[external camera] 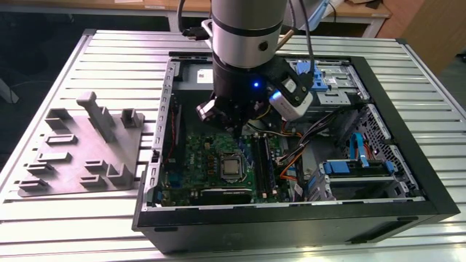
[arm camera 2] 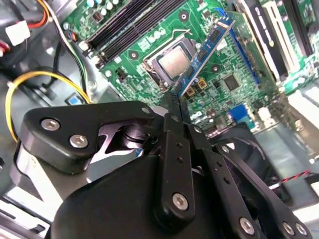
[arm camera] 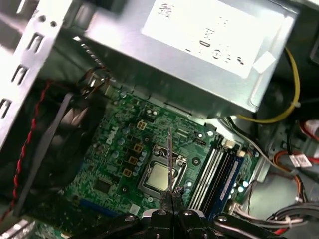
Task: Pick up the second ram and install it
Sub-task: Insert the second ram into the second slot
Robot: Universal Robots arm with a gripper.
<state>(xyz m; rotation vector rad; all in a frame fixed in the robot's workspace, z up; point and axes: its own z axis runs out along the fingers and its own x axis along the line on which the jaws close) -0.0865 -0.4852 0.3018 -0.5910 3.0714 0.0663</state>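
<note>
1. While the arm (external camera: pixel 248 33) hangs inside the computer case (external camera: pixel 291 224), a bump on its walls could spoil the aim.
2. The green motherboard (arm camera 2: pixel 239 84) lies below; a hard push could bend it.
3. The pincer (arm camera 2: pixel 175 102) is clenched on the second ram (arm camera 2: pixel 205 52) by one end, above the board, so it could tip or slip.
4. The black slots (arm camera 2: pixel 124 30) are thin; a crooked ram would jam.

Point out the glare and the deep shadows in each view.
Exterior view: even light on the table, the case dim inside. Second wrist view: the processor lid glints; the gripper, holding the second ram, is nearly black. First wrist view: the power supply washes out at its label.
</note>
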